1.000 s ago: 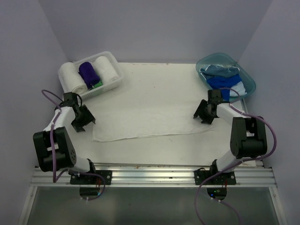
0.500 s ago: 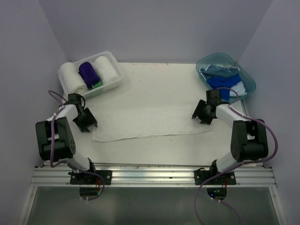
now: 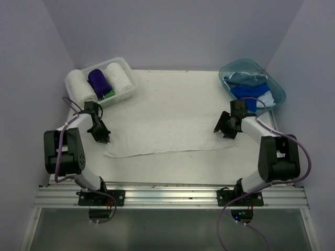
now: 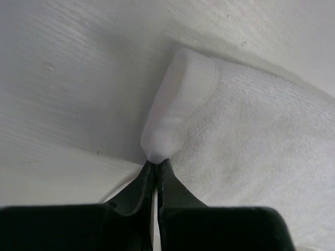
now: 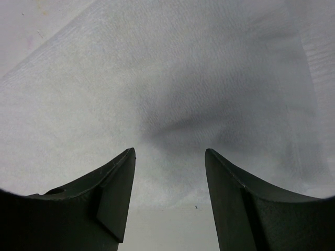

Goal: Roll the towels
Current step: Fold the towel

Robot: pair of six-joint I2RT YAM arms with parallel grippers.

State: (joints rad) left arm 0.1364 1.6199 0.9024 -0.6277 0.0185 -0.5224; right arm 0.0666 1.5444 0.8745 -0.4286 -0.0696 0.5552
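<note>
The left gripper pinches the 9 o'clock edge of the white towel (spread flat on the table). The right gripper hovers, jaws apart, over its 3 o'clock end.

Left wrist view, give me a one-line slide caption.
Left gripper pinches the edge of a flat white towel on the table.

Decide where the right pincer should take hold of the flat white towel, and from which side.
I'd grip its right short edge, coming down from the right. The flat white towel lies spread thin, so only an edge offers a lip to pinch; the left pincer pinches the left end, and the open right pincer hangs over the right end.
</note>
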